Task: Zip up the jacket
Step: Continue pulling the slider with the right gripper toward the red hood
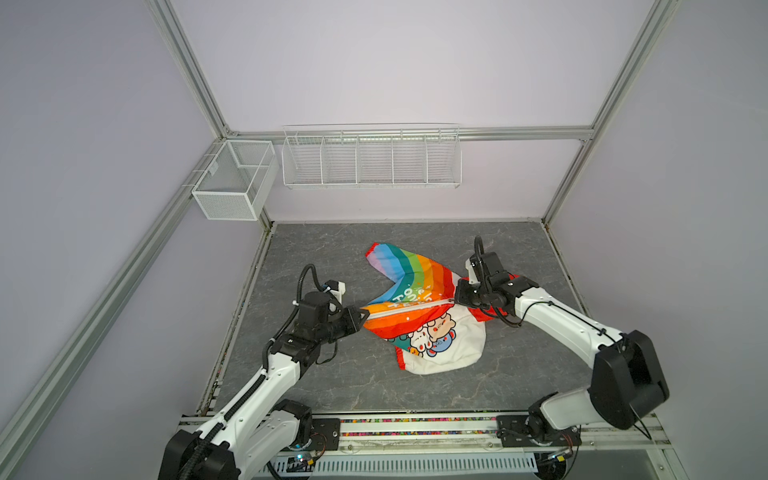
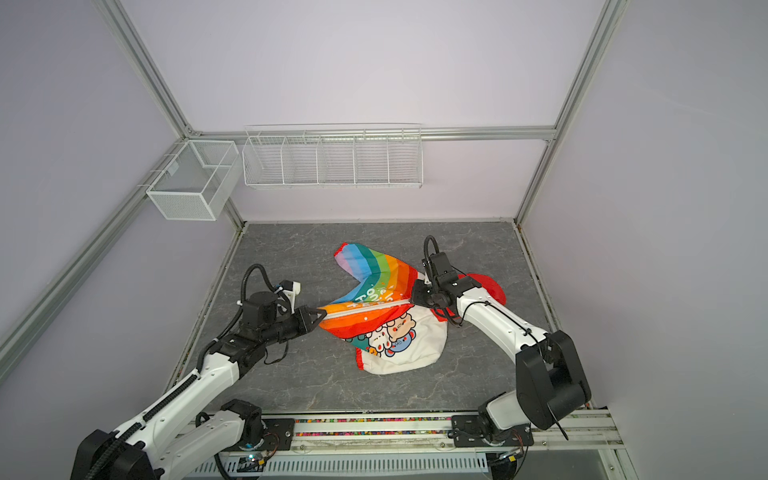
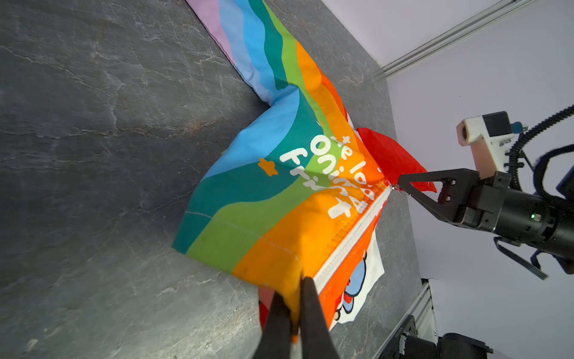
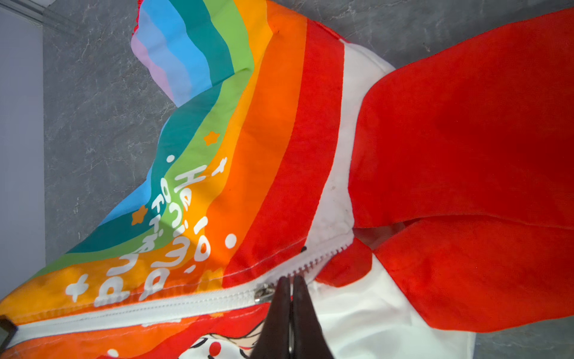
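The jacket (image 1: 419,307) (image 2: 386,320) lies on the grey tabletop with its rainbow half on top, the white cartoon half toward the front and the red hood (image 2: 492,286) (image 4: 466,149) under the right arm. My left gripper (image 1: 365,316) (image 2: 322,318) (image 3: 299,281) is shut on the orange hem corner beside the zipper's lower end. The white zipper (image 3: 351,236) (image 4: 155,307) runs taut and closed between the grippers. My right gripper (image 1: 457,297) (image 2: 412,297) (image 4: 290,279) is shut on the zipper pull right by the metal slider (image 4: 264,293), near the collar. A short stretch of open teeth (image 4: 323,256) shows past the slider.
A white mesh basket (image 1: 235,178) hangs on the left wall and a long wire rack (image 1: 372,158) on the back wall above the table. Aluminium frame posts mark the table's corners. The rainbow sleeve (image 1: 395,259) stretches toward the back. The arms' base rail (image 1: 415,428) runs along the front edge.
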Available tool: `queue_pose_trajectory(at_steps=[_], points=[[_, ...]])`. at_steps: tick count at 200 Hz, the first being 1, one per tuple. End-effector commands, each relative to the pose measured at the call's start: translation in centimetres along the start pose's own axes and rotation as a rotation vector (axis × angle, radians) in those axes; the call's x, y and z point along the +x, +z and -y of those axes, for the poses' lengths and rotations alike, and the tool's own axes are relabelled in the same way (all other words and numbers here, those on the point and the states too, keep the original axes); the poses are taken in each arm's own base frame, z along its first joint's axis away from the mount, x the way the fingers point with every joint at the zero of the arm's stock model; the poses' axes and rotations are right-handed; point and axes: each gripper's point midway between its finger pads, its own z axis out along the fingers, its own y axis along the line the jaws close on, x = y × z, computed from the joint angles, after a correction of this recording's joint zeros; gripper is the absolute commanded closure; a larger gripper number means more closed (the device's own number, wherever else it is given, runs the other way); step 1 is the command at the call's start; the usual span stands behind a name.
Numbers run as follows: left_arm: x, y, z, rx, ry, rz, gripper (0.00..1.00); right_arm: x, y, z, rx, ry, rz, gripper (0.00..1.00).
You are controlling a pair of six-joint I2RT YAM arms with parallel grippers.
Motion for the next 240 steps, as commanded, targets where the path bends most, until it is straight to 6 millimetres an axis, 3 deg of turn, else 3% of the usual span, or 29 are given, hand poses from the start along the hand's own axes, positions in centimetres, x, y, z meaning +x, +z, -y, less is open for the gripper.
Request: queue_pose_trajectory(at_steps=[1, 184, 240], points=[[-0.1, -0.3, -0.7, -0.028, 0.014, 0.018, 1.00, -0.7, -0.8, 1.3, 0.042, -0.004, 0.033, 0.93], [-0.1, -0.2, -0.9, -0.034, 0.013, 0.018, 1.00, -1.7, -0.8, 5.4, 0.098, 0.071, 0.044, 0.93], [-0.1, -0.2, -0.9, -0.033, 0.014, 0.020, 1.00, -1.9, -1.0, 5.9, 0.101, 0.082, 0.049, 0.93]])
